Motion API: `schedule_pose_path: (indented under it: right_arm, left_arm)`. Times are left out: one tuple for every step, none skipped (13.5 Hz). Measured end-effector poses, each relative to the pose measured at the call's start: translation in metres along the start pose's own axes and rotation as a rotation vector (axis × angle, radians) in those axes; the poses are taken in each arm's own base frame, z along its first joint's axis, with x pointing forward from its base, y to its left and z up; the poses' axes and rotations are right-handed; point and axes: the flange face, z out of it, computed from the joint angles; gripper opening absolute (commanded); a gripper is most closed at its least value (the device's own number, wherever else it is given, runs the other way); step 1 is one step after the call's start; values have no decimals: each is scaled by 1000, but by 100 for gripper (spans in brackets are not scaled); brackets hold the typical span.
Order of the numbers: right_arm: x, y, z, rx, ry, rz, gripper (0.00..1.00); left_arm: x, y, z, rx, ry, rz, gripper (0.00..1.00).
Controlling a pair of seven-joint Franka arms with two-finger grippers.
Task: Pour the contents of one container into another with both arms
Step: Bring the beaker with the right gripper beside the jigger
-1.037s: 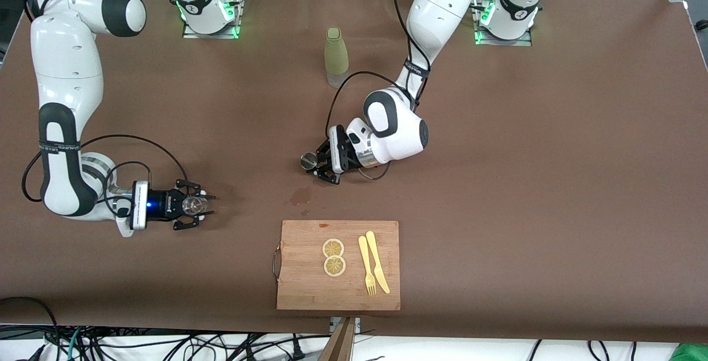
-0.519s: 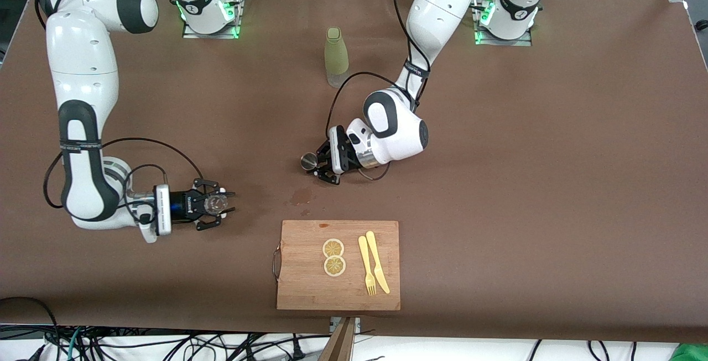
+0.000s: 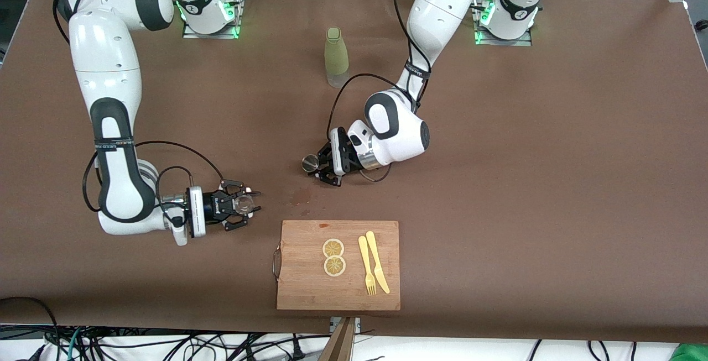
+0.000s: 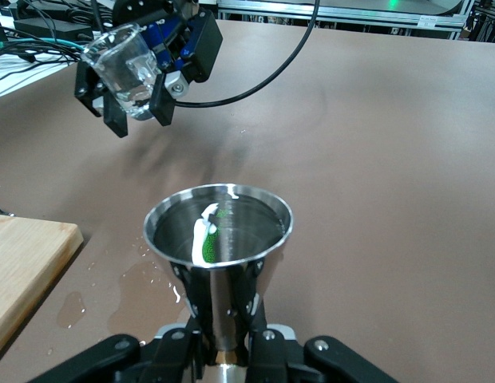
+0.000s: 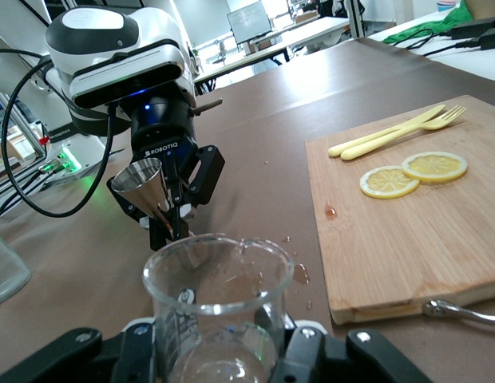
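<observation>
Right gripper (image 3: 242, 204) has carried its clamped glass beaker (image 3: 241, 202) closer to left gripper (image 3: 319, 166), shut on metal jigger (image 3: 308, 161)

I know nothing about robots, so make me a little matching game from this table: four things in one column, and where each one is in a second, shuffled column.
Things:
1. metal cup
2. glass beaker
3. green bottle
4. lemon slices

Places:
A. standing on the table near the arms' bases
B. held in the left claw
C. lying on the wooden cutting board
D. held in the right claw

Right pairs: 1-B, 2-D, 3-A, 4-C
</observation>
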Motion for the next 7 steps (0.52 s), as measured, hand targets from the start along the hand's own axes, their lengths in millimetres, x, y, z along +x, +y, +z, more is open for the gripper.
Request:
schedule_pose_path:
  right_arm:
    - [5,1,2,5,-15,-4,42]
    - [10,1,3,11,-37,-3,42]
    - [15,1,3,16,-61,-1,42]
    - [22,0,1,19,-85,5,42]
    - [30,-2,-1,20,-100,9,43]
    - [38,-4,-3,22,-113,9,42]
    - [45,-6,-4,25,-127,7,42]
  left_arm:
    - [0,0,0,0,0,0,0]
    - [0,0,0,0,0,1,0]
    - [0,-1,0,1,0,1,0]
    - [0,-1,0,2,0,2,0]
    - [1,-2,-1,3,0,3,0]
    - [1,-2,-1,4,1,4,0]
    - [1,-2,-1,4,1,4,0]
